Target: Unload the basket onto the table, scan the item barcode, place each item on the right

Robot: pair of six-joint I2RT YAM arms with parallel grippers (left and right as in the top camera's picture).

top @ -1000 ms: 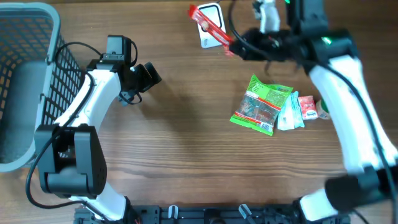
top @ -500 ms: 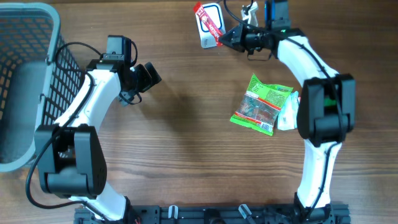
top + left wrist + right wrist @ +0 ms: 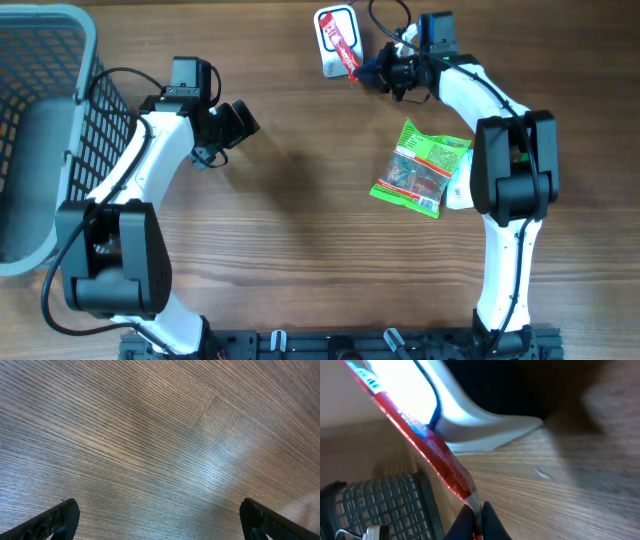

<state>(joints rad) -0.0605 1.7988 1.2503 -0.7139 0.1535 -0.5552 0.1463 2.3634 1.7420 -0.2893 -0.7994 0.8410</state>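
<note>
The item, a long red packet (image 3: 343, 38), lies across a white barcode scanner (image 3: 334, 60) at the table's far edge. My right gripper (image 3: 364, 70) is shut on the packet's lower end. In the right wrist view the packet (image 3: 425, 440) runs up and to the left from my closed gripper (image 3: 478, 516), in front of the brightly lit white scanner (image 3: 470, 420). My left gripper (image 3: 243, 120) hovers over bare wood at the left, open. Its two fingertips (image 3: 60, 519) stand far apart with nothing between them.
A green snack bag (image 3: 420, 168) and small white and red packets (image 3: 478, 178) lie right of centre. A grey mesh basket (image 3: 45, 130) stands at the left edge, also seen low in the right wrist view as a basket (image 3: 395, 505).
The right arm has folded in toward the table's far edge. The red packet has turned from slanted to nearly upright over the scanner. The left arm has not moved.
</note>
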